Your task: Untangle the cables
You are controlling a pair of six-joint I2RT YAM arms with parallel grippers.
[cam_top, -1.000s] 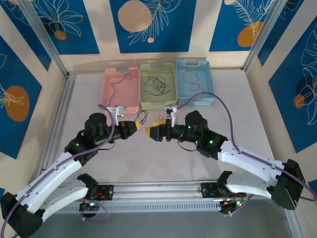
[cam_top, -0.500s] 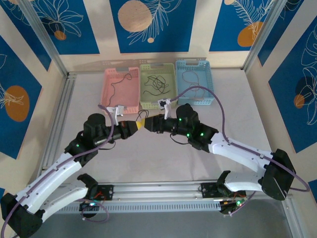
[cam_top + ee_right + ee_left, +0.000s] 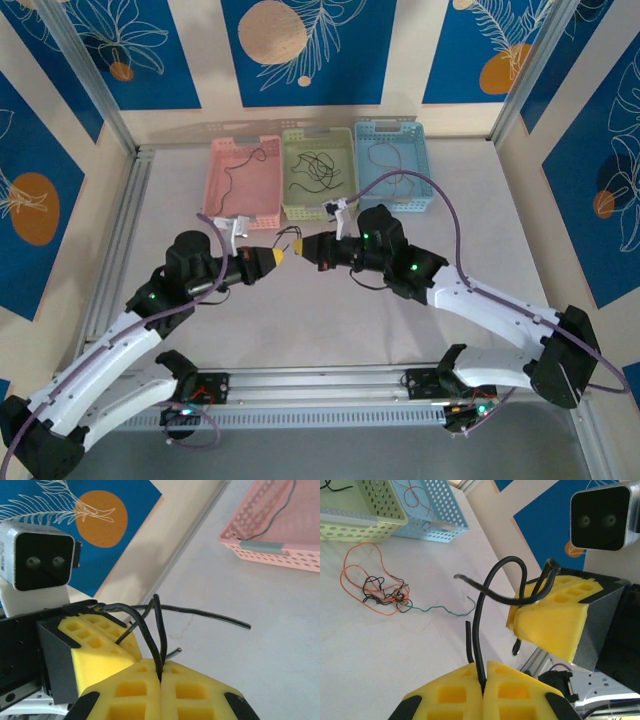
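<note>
Left pincer point(image 3: 286, 254): my yellow pads are pressed together with no gap, pinching the black cable point(image 3: 487, 585) in their seam.
Right pincer point(image 3: 300, 249): also squeezed tight, and the same black cable runs straight down into the seam between its pads.
Pincers to each other: tip to tip, almost touching, above the table point(image 3: 300, 330) on the near side of the green basket point(image 3: 316, 211).
Black cable: it arches up from my left pads in a loop and crosses to the top of my right pads. Loose ends stick out past both, one long end pointing towards the pink basket point(image 3: 222, 180).
Tangle of cables point(image 3: 380, 587): orange, black and green wires knotted together, lying on the table just in front of the green basket and touched by neither pincer. A green tail trails out of it.
Green basket: black wires lie inside.
Pink basket, left of the green basket: one dark wire inside.
Blue basket point(image 3: 402, 206), right of the green basket: a reddish-orange wire inside.
</note>
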